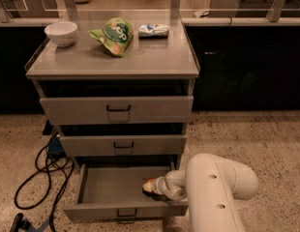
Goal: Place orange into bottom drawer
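The bottom drawer (106, 190) of the grey cabinet is pulled out, its black handle (127, 213) at the front. My white arm reaches into it from the right. My gripper (151, 187) is low inside the drawer's right part. A small orange patch, the orange (148, 184), shows at the gripper's tip, close to the drawer floor. I cannot tell whether it is held or resting there.
The two upper drawers (116, 110) (122, 145) are shut. On the cabinet top are a white bowl (61, 33), a green snack bag (112, 35) and a small white packet (153, 30). Black cables (41, 175) lie on the floor at the left.
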You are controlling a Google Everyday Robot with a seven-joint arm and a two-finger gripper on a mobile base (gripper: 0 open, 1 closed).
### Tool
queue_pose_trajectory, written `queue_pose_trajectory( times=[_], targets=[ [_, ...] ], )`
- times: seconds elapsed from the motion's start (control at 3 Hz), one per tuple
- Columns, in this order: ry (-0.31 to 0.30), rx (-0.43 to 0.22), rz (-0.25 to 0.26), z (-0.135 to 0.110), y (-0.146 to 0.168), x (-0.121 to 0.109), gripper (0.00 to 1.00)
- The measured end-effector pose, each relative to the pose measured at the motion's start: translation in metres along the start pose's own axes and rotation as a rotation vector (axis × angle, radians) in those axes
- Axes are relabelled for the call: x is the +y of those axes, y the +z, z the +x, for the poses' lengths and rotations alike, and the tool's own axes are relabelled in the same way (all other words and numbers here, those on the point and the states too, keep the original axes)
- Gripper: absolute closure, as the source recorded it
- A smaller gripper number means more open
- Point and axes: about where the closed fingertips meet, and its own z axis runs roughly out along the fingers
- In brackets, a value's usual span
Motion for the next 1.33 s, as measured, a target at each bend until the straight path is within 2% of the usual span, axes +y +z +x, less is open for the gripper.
queue_pose_trajectory(
  times=[0.67, 1.0, 1.33],
  targets=[
    [0.000, 0.000, 0.000, 0.0001, 0.0001, 0.0001, 0.18],
    [0.000, 0.000, 0.000, 0.0001, 0.0001, 0.0001, 0.00],
    [0.000, 0.000, 0.000, 0.0001, 0.0001, 0.0001, 0.00]
  ],
)
